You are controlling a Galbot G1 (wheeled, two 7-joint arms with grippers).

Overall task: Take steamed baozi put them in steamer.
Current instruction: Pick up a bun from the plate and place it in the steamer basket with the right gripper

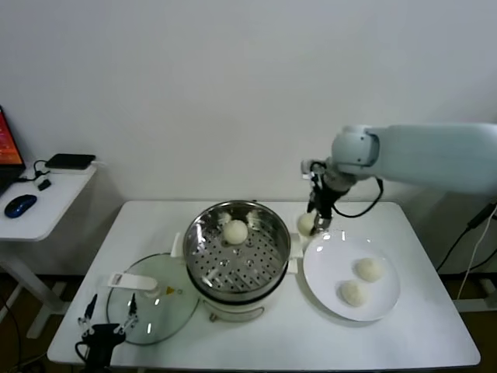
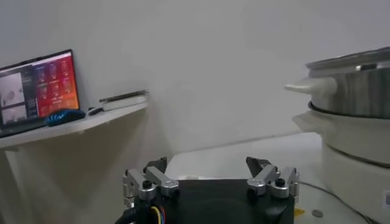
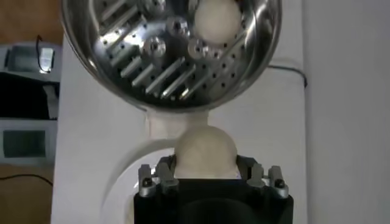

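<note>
One bun point(image 1: 306, 223) is sitting pinched between the fingers of the right gripper point(image 1: 317, 226), raised just past the rim of the steamer point(image 1: 203, 225) on its right side and over the far edge of the white plate point(image 1: 323, 275); from the right wrist the same bun point(image 3: 205, 150) is filling the gap between the two fingers point(image 3: 159, 173), with the steamer's holed tray point(image 3: 140, 73) showing beyond it. A second bun point(image 1: 235, 231) is lying inside the steamer, on the tray near its far wall. Two more buns point(image 1: 369, 269) point(image 1: 353, 293) are resting on the plate, side by side and apart from each other. The glass lid point(image 1: 155, 305) is lying flat on the table point(image 1: 404, 334) just left of the steamer. The left gripper point(image 1: 107, 315) is waiting low at the table's near left corner, its fingers point(image 2: 146, 181) standing apart and holding nothing.
</note>
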